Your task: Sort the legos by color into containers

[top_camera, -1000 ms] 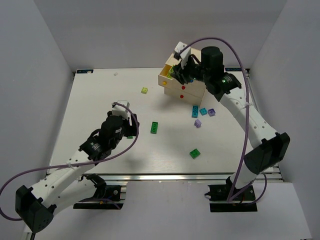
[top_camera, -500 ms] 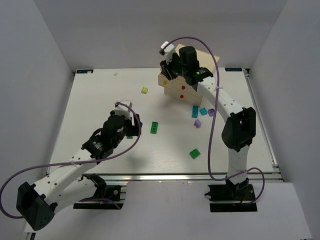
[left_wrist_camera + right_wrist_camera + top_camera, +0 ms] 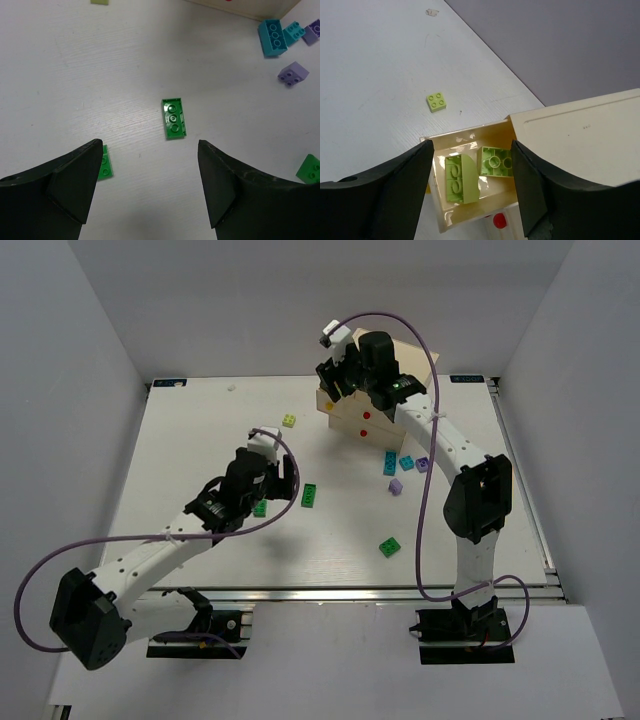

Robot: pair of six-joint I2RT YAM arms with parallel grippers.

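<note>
Hovering over the open drawer [image 3: 465, 135] of the chest [image 3: 580, 135], the right gripper [image 3: 472, 170] is held spread and empty — two lime-yellow legos [image 3: 460, 181] are seen lying inside. The left gripper [image 3: 150, 170] is spread wide above a dark green lego [image 3: 174, 117] lying nearer and to the left, untouched.

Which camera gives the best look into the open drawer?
Right wrist: it looks down into the drawer, showing two lime bricks inside. The top view has the right arm mostly covering it; left wrist catches only the chest's bottom edge.

White table [image 3: 180, 470] between grey walls [image 3: 60, 390], small white scrap [image 3: 431, 12] near far edge
</note>
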